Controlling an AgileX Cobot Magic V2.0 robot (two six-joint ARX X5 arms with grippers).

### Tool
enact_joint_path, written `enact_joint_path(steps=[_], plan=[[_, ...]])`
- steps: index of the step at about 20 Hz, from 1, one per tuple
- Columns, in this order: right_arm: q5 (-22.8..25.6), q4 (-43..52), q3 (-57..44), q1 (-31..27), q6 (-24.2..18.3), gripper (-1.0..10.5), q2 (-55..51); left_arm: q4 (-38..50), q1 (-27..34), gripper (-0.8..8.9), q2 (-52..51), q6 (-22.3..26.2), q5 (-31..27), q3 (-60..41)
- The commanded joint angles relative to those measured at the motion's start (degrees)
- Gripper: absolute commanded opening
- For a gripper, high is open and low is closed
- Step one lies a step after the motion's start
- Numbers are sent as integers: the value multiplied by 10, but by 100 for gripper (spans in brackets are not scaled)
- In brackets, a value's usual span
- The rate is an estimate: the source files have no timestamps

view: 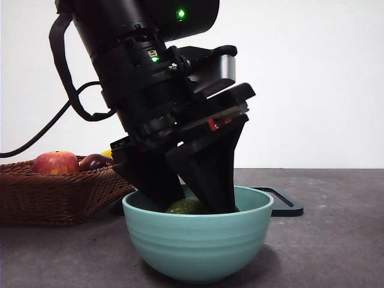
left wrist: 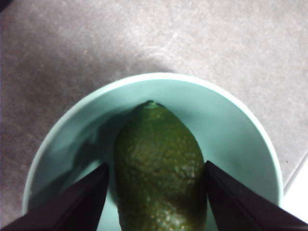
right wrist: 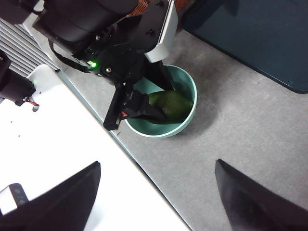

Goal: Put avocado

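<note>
Bowl [view: 198,243] stands nearest to the front camera, a light green one on the grey table [view: 336,240]; the left gripper [view: 192,192] reaches down into it from above, and the avocado [view: 185,207] lies inside on the bottom, only its top showing over the rim in this view. From the left wrist camera the avocado [left wrist: 159,168] lies between the two black jaws; each jaw stands just beside its flank, and a thin gap seems to show on both sides, so I judge the jaws are opened and no longer pressing (the margin is narrow, so this is not fully certain). The right gripper [right wrist: 156,192] waits high and well apart, its jaws spread wide with nothing between them; its camera looks down on the bowl [right wrist: 185,118] and the avocado [right wrist: 171,103].

To finish the step well, I would open the left jaws a little more, so both pads are clearly free of the skin; then lift straight up along the bowl's middle, slowly; a sideways pull could catch the rim and tip the bowl, or roll the fruit.

Behind the bowl lies a dark flat tray [view: 282,201]; farther to the side stands a woven basket [view: 54,195] with a red apple [view: 56,163] and a dark plum [view: 93,162].
</note>
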Motion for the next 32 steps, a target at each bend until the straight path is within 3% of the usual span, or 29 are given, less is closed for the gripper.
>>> enact_joint_path(steps=[1,8,11,23,27,32], plan=[[0,5,10,4,4,380,4,-4,-6,321,8,-8,-2,19],[1,5,10,4,4,380,4,-62,3,320,-33,-10,-2,105],[2,5,10,4,4,381,4,-59,36,320,-93,-10,-2,115],[19,17,10,4,6,380,22,-182,289,320,-364,23,9,91],[19,42,10,4,6,380,59,-205,317,320,-444,25,97,4],[15,81,10,5,6,380,126,-290,316,310,-494,70,284,-54]])
